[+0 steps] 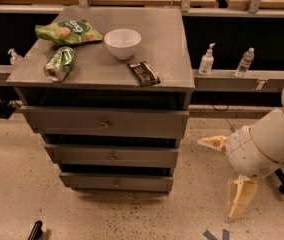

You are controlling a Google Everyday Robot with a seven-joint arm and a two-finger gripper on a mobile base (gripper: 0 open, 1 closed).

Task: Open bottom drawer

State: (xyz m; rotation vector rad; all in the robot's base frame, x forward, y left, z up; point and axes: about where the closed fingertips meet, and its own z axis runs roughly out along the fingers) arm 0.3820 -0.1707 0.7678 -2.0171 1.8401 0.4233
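Grey wooden bottom drawer (137, 183), lowest of three, stood shut; cream two-finger gripper (215, 180) hung low, well apart from it, fingers (241, 199) spread, liable to miss its small round metal knob (116, 184) or catch the middle drawer (137, 156).

A green chip bag (68, 32), a green can (59, 64) lying on its side, a white bowl (122, 43) and a dark snack bar (143, 74) sit on the grey desk (169, 39). Behind on the right, a ledge (272, 77) holds a pump bottle (206, 60) and a water bottle (244, 62).
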